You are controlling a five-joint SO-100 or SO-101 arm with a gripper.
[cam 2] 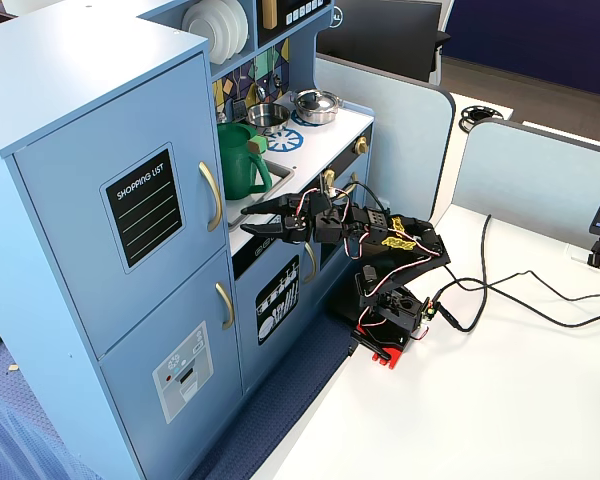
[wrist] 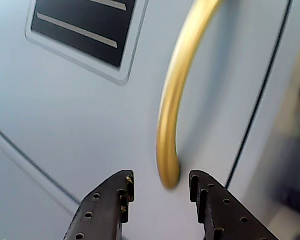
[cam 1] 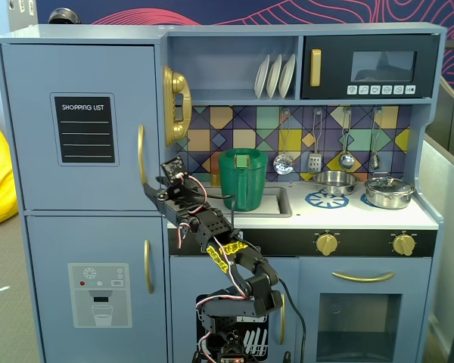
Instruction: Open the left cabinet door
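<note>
We saw the hand spread wide, just beside the gold handle of the closed left cabinet door.

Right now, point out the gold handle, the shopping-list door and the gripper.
gold handle [wrist: 171,125]: wrist view, middle of its curved bar.
shopping-list door [cam 1: 30,128]: a fixed view, bare blue panel left of the chalkboard.
gripper [wrist: 161,192]: wrist view, midway between fingertips.

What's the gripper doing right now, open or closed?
Gripper: open, holding nothing, its fingers either side of the gold handle's lower end.
</note>
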